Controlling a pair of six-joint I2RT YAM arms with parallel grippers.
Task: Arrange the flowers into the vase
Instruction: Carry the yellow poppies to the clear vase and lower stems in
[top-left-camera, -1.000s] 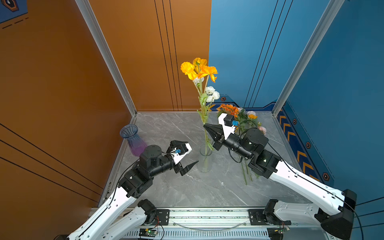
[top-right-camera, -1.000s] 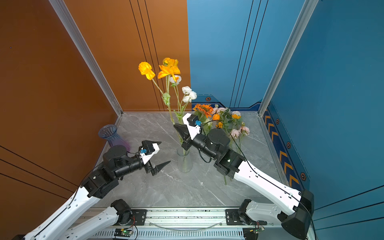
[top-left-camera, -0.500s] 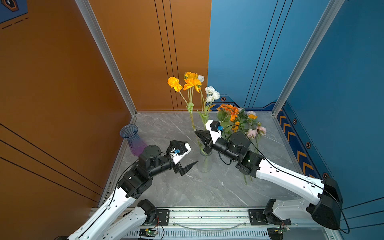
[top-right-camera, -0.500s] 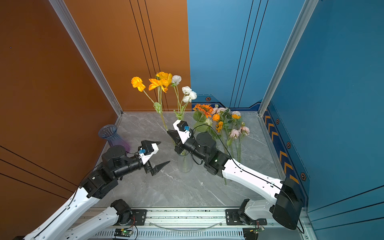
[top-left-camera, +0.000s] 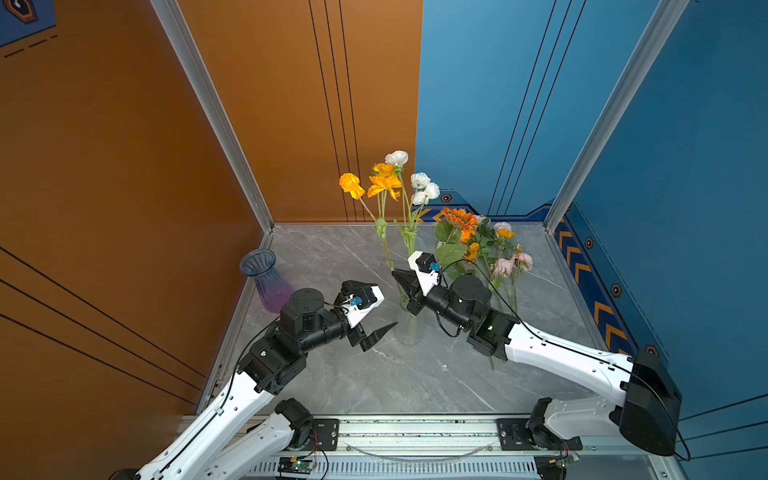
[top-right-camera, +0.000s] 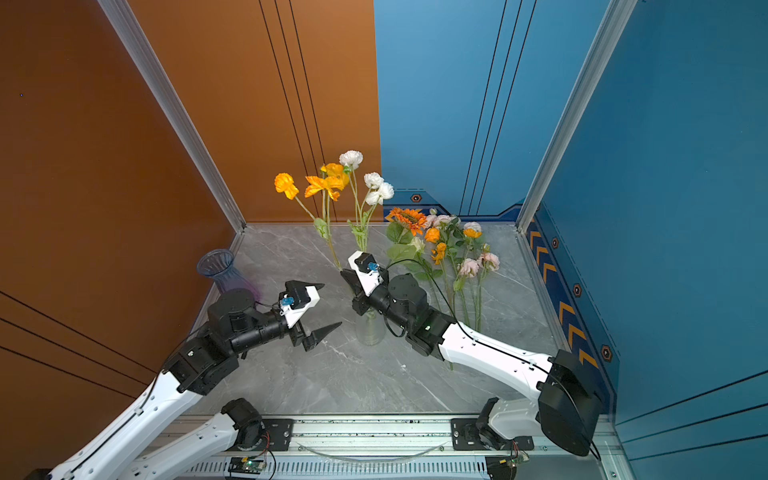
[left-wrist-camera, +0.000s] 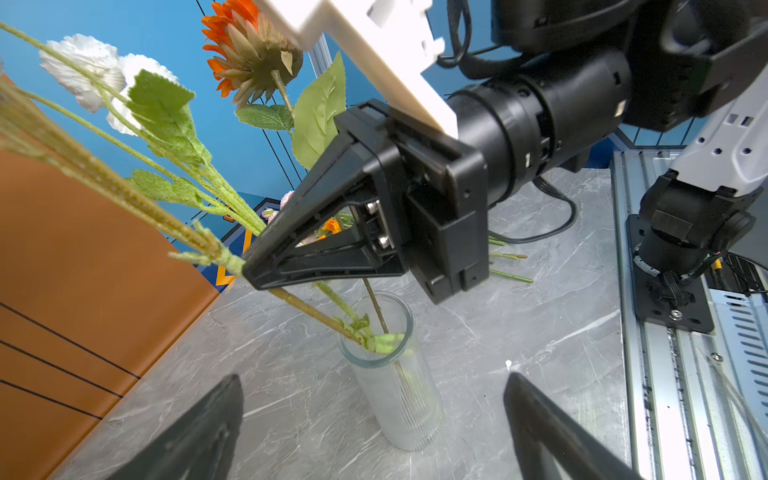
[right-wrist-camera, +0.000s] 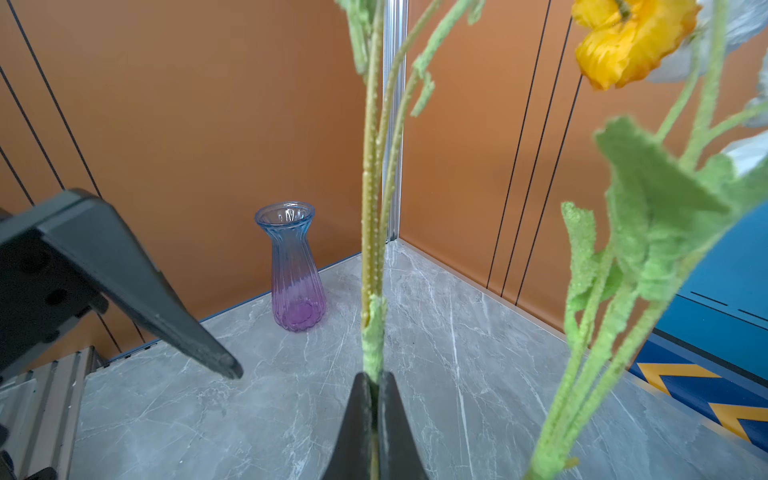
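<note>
Right tool (left-wrist-camera: 251, 272) clamps orange-flower stem (right-wrist-camera: 370, 216) entering clear vase (left-wrist-camera: 399, 395); left tool (top-left-camera: 384, 306) spread, empty. I fear tall leaning stems tipping vase.

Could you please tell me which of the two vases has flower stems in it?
The clear ribbed vase in the middle holds stems; the blue-and-purple vase by the orange wall is empty.

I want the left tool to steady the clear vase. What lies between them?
Nothing is in the way. Between the open left tool and the clear vase there is only bare grey table, clearest in the left wrist view.
</note>
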